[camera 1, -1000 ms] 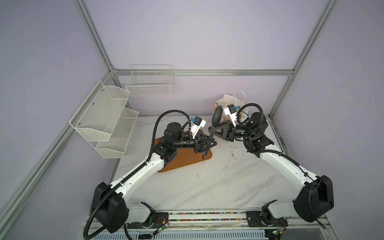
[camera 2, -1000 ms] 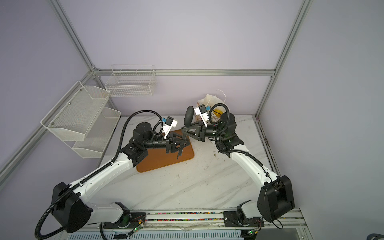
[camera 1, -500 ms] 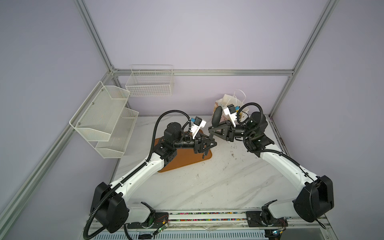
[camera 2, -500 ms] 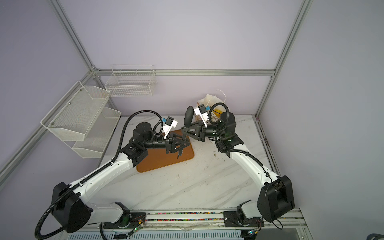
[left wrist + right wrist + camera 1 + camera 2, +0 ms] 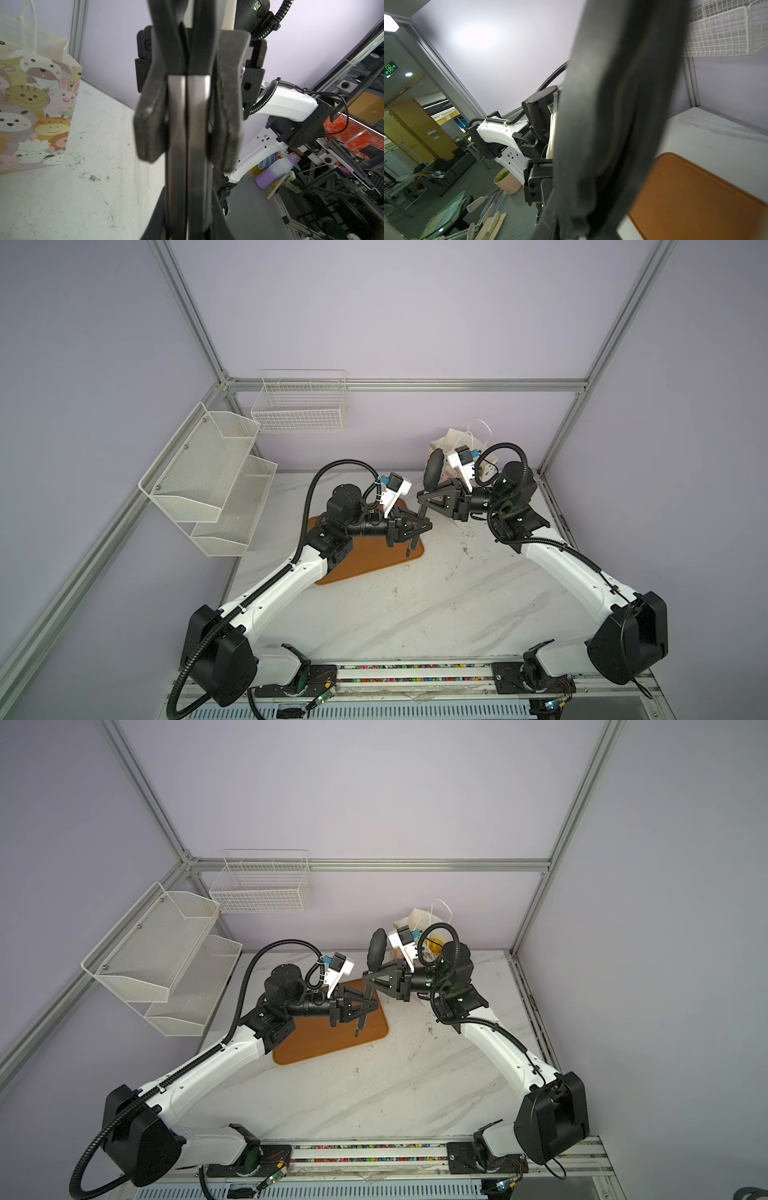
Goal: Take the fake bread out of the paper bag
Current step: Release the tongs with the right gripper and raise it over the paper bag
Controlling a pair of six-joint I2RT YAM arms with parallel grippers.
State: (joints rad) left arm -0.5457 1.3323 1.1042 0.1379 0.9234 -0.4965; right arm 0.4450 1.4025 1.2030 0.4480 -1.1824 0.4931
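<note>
The paper bag (image 5: 457, 438), printed with cartoon animals, stands at the back right of the table behind my right arm; the left wrist view shows its side (image 5: 31, 104). A yellow piece of the fake bread (image 5: 434, 943) shows in its mouth. My right gripper (image 5: 424, 499) hangs level in front of the bag, shut on a dark grey oval piece (image 5: 433, 466) that stands up from its jaws and fills the right wrist view (image 5: 612, 124). My left gripper (image 5: 410, 537) hovers over the right end of the brown tray (image 5: 365, 564), facing that piece, fingers (image 5: 176, 124) closed on its lower, metal part.
A white wire basket (image 5: 299, 406) hangs on the back wall. A two-tier mesh shelf (image 5: 208, 481) juts out from the left wall. The marble table (image 5: 415, 605) ends at a rail along the front. Both grippers sit close together near the table's middle back.
My left gripper's jaws have closed on the metal part below the dark oval piece. Both arms have stayed nearly where they were, and the right gripper keeps its hold on the dark oval piece.
</note>
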